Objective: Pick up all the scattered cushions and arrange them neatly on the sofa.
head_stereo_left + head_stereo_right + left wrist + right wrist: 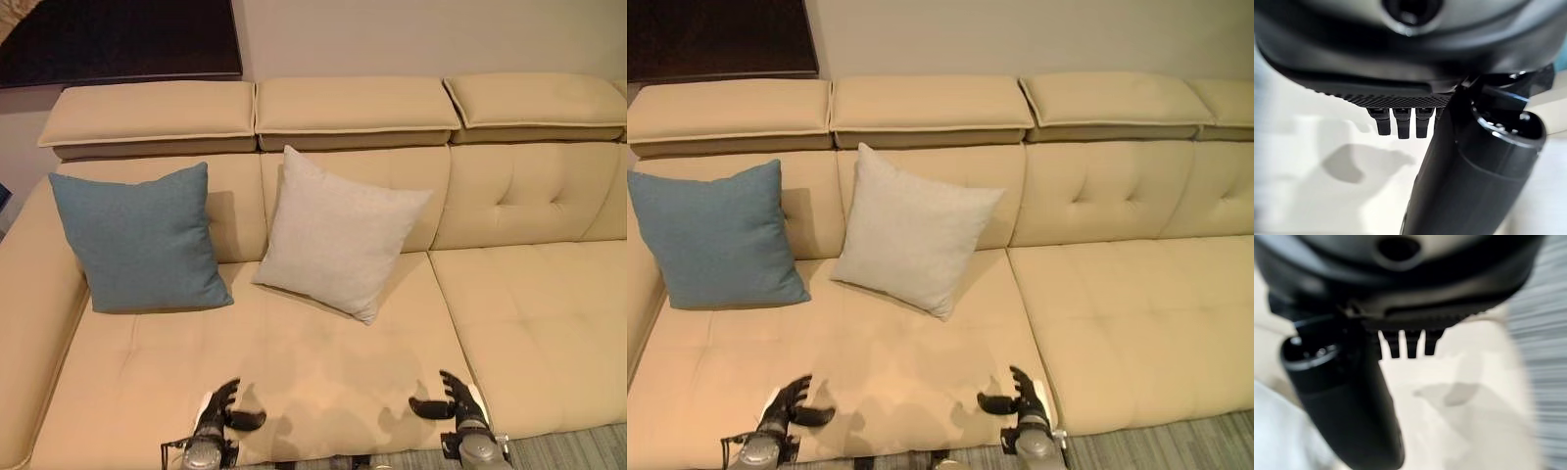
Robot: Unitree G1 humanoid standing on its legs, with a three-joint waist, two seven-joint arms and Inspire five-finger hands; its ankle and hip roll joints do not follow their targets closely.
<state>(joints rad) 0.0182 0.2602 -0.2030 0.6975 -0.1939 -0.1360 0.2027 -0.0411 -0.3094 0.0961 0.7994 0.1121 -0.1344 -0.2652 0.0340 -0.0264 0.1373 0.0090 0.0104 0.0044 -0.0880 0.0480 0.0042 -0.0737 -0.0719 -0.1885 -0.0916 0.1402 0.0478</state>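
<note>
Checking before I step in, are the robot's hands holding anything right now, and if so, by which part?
Nothing is held. The left hand and right hand hover open over the sofa seat's front edge; the blue cushion and white cushion lean against the backrest, untouched.

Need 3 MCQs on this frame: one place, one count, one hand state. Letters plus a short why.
1. Where is the blue cushion?
A. on the floor
B. at the sofa's left end, against the backrest
C. in a hand

2. How many cushions lean on the backrest?
A. two
B. three
C. four

3. What do the hands hold?
A. the blue cushion
B. the white cushion
C. nothing

Key: B, it stands beside the left armrest; A, only blue and white show; C, left hand and right hand hover open over the seat.
</note>
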